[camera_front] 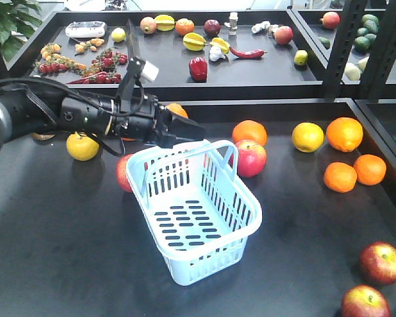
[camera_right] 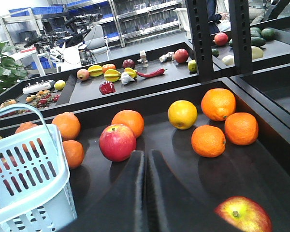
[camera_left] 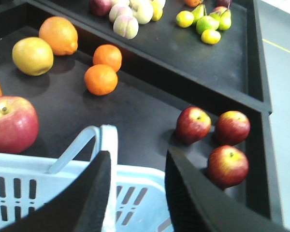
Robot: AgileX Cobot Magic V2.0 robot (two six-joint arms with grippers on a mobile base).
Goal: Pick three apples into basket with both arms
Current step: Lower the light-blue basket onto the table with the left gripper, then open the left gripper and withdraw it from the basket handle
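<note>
Basket (camera_front: pixel 210 263) empty, mid bench (camera_front: pixel 53 257). Three apples (camera_left: pixel 193 124) clustered near right corner — firm, smooth, apt to roll; grip across the belly. Left jaws apart over basket rim — right jaws together.

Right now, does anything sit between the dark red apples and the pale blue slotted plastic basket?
Nothing visible: in the front view only bare black tabletop separates the round dark red apples from the pale blue slotted plastic basket.
</note>
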